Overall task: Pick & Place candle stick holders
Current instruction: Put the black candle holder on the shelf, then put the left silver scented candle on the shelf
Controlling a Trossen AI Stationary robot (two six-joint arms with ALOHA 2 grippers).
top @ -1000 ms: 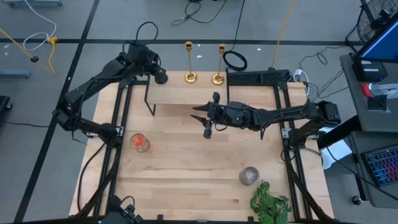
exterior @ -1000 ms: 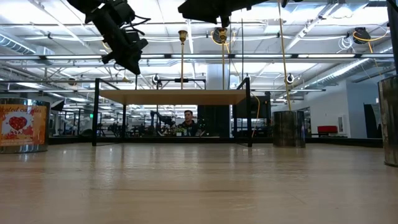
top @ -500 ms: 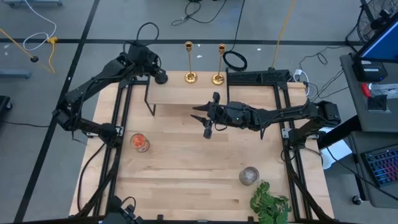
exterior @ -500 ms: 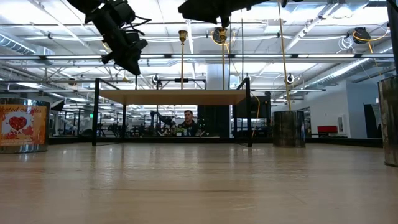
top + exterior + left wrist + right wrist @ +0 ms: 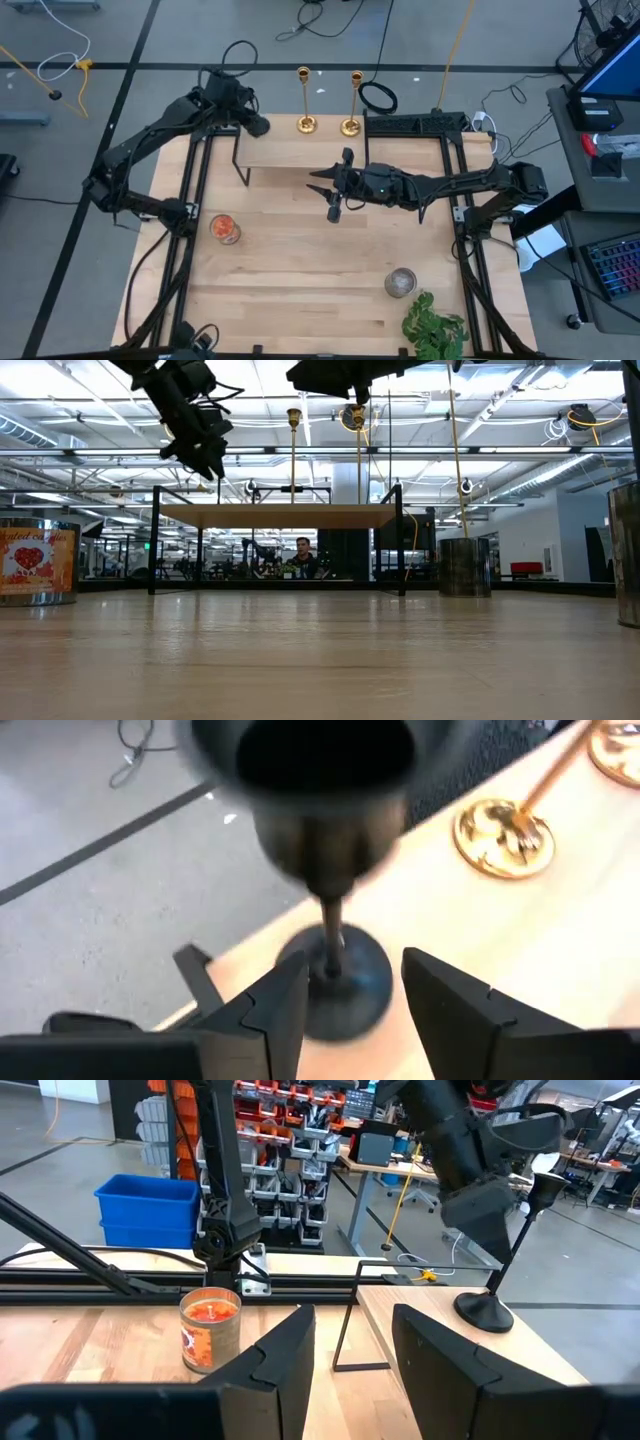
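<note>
**Left arm letting go of the black holder at the shelf corner**

I am working left to right. The red-orange candle jar [image 5: 225, 229] is sitting on the wooden surface [image 5: 300, 270] near its left edge; in the low view its label is showing a heart and a line of script I cannot read. No other writing is legible to me.

The left end effector [image 5: 345, 985] is hovering open over the left end of the raised shelf [image 5: 300, 152], its fingers standing either side of the thin stem of the black candle stick holder [image 5: 335, 975], apparently not touching it. The holder is standing upright right at the shelf's corner. That is my main worry: I am judging that an off-centre retreat could push the stem sideways and tip the holder off the edge to the floor. The slim stem could also slip or swing once lifted.

The two gold candle stick holders [image 5: 305, 100] are standing upright further along the shelf's back edge, near enough that a wide swing could knock them.

The right end effector [image 5: 335, 195] is waiting open above mid-surface. A grey jar [image 5: 400, 282] is sitting near a plant [image 5: 435, 330].
</note>
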